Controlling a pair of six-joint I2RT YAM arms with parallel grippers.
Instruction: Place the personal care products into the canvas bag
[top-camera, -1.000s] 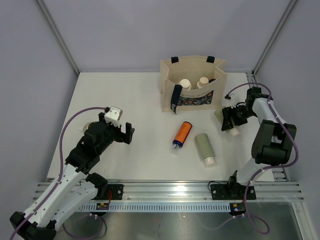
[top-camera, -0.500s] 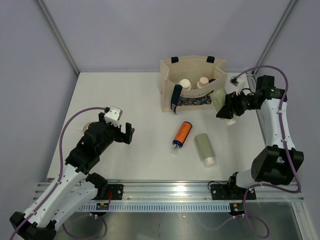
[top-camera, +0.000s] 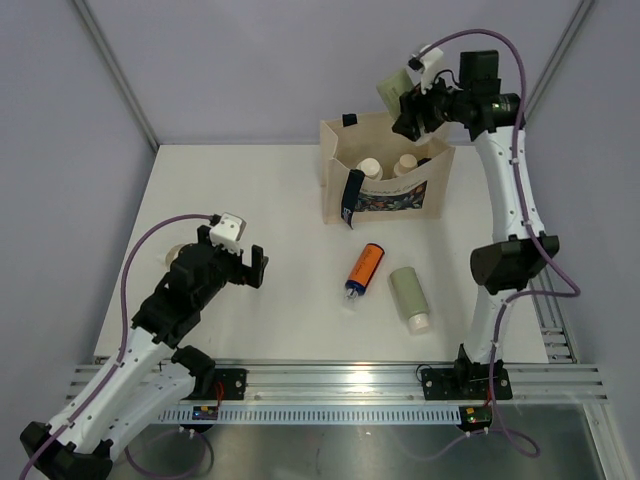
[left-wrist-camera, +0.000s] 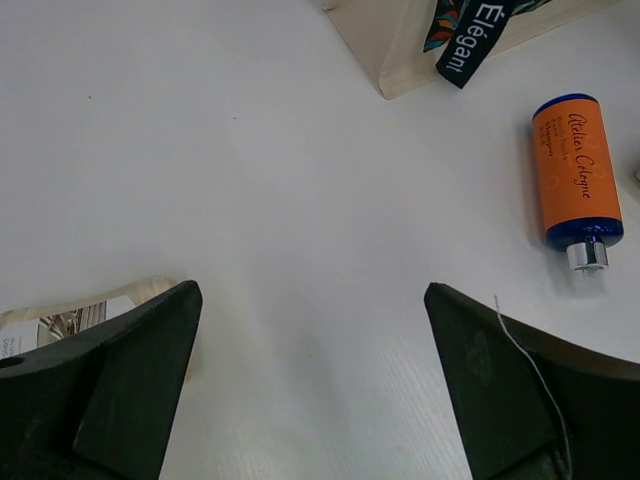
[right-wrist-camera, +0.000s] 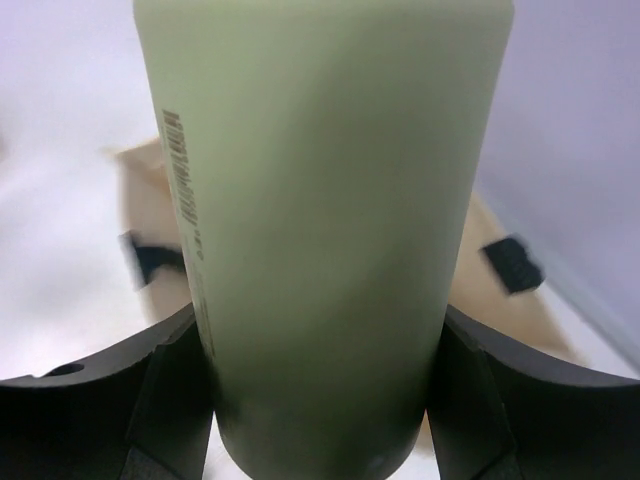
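Held sage-green bottle: raised in the air above the back rim of the canvas bag, tilted, not touching the bag; it fills the right wrist view, with the bag blurred below it.
Right gripper: its two fingers clamp the sides of this bottle, spread about the bottle's width.
Inside the bag: two cream bottles stand upright side by side, one left and one right, round caps up; the space around them is open from above.
Bag: upright at the far side of the table, mouth open, floral panel facing the arms.
Navy strap: hangs down over the bag's front left, across the panel.
Orange bottle: lies on the table just in front of the bag, blue tip pointing away from it.
Second sage-green bottle: lies in front of the bag, beside the orange one, white cap pointing away from the bag.
Left gripper: well in front-left of the bag, fingers spread wide, nothing between them.
Pale labelled item: partly hidden behind the left finger; what it is cannot be told.
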